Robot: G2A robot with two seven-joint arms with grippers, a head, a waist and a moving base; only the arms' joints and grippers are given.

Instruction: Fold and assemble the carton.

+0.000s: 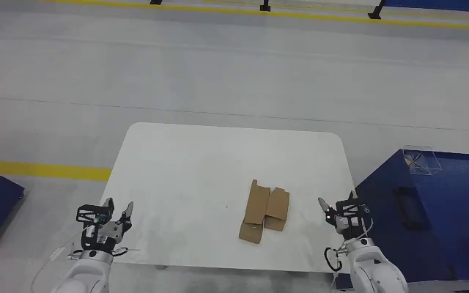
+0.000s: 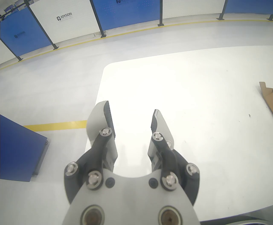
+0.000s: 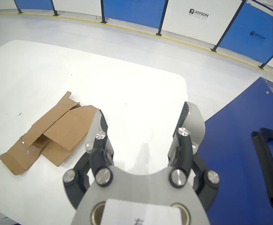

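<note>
A flattened brown carton [image 1: 264, 210] lies on the white table [image 1: 190, 176], right of the middle and toward the near edge. Its flaps spread flat [image 3: 51, 132], and one corner [image 2: 266, 91] appears in the left wrist view. My left gripper [image 1: 119, 209] hovers at the table's near left corner, open and holding nothing [image 2: 131, 113]. Over the near right corner is my right gripper [image 1: 337, 204], open as well [image 3: 143, 111], with the carton a short way off to its side.
A dark blue cabinet [image 1: 418, 212] stands close beside the table's right edge, with a clear plastic holder [image 1: 421, 159] on top. Another blue unit [image 2: 17, 149] sits off the left side. Blue and white barrier panels [image 3: 192, 15] line the far floor.
</note>
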